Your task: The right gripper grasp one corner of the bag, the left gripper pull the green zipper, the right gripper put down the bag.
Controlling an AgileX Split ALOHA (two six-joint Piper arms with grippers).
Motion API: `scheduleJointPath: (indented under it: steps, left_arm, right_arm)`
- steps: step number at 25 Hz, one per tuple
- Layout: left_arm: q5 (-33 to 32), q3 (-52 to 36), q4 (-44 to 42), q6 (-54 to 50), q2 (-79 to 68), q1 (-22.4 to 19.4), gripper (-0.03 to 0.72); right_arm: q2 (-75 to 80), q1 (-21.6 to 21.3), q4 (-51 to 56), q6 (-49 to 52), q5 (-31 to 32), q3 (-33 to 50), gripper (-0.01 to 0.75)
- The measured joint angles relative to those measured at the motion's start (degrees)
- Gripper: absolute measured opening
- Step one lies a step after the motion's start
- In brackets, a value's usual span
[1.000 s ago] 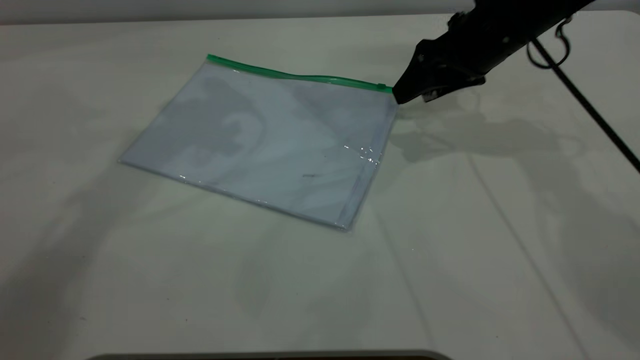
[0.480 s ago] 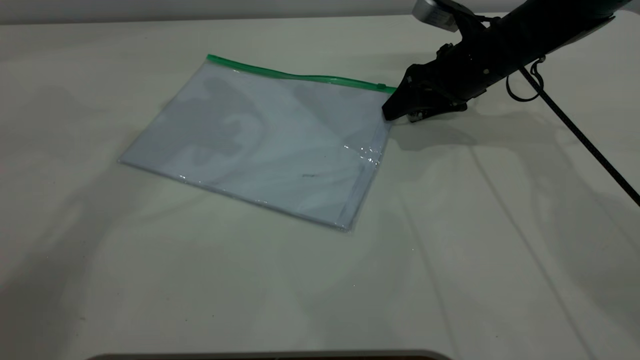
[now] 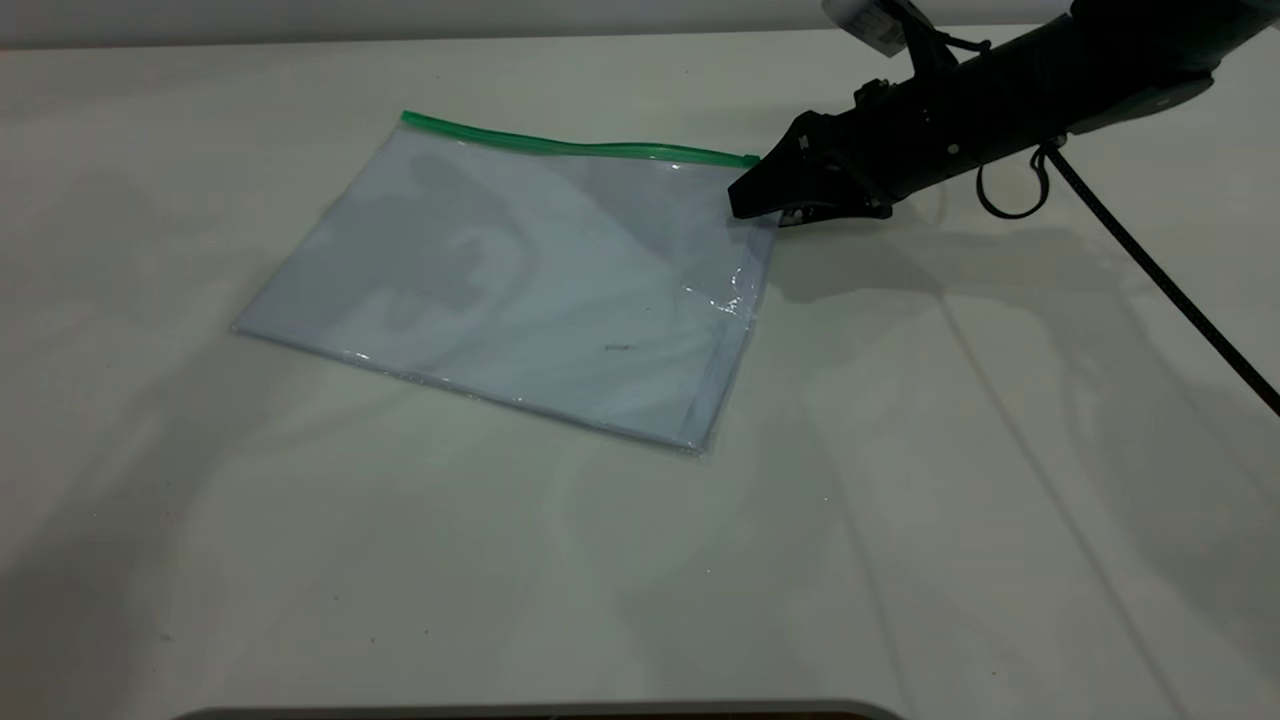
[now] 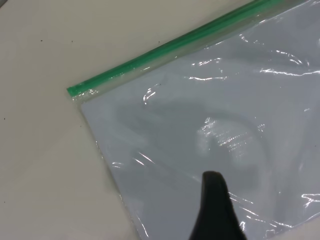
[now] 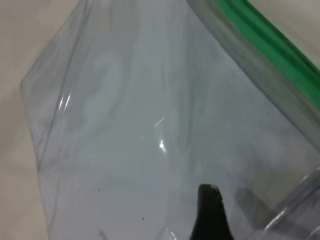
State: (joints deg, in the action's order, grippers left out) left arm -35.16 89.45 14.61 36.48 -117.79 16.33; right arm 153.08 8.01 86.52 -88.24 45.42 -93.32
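The bag [image 3: 520, 285], a clear bluish pouch, lies flat on the white table. The green zipper [image 3: 575, 148] runs along its far edge. My right gripper [image 3: 742, 203] reaches in from the right and is open at the far right corner [image 3: 752, 175]. In the right wrist view one black fingertip [image 5: 209, 200] lies on the plastic [image 5: 130, 140], and a dim dark shape shows through the plastic beside it. The zipper [image 5: 272, 52] passes close by. My left gripper [image 4: 212, 187] hangs over the bag [image 4: 210, 100] near the zipper's other end [image 4: 80, 90]; it is outside the exterior view.
The white table [image 3: 950, 520] stretches wide to the front and right of the bag. The right arm's black cable [image 3: 1160, 270] runs diagonally over the table's right side. A grey edge [image 3: 540, 710] shows at the front.
My right gripper has come down and moved left onto the bag's far right corner. The bag has slid a little to the left, and that corner has shifted with it.
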Motion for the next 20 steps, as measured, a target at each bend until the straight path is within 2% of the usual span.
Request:
scheduleJointPath:
  steps: [8, 15, 17, 20]
  left_arm:
    - [1.8, 0.0, 0.0, 0.0, 0.0, 0.0, 0.590]
    - [2.5, 0.0, 0.0, 0.0, 0.0, 0.0, 0.590]
    - [2.5, 0.0, 0.0, 0.0, 0.0, 0.0, 0.590]
    - [2.6, 0.0, 0.0, 0.0, 0.0, 0.0, 0.590]
  right_arm:
    - [1.7, 0.0, 3.5, -3.4, 0.2, 0.0, 0.553]
    - [3.9, 0.0, 10.1, -7.9, 3.7, 0.0, 0.535]
    - [4.4, 0.0, 11.5, -8.7, 4.2, 0.0, 0.510]
    - [4.7, 0.0, 12.0, -9.5, 4.9, 0.0, 0.431]
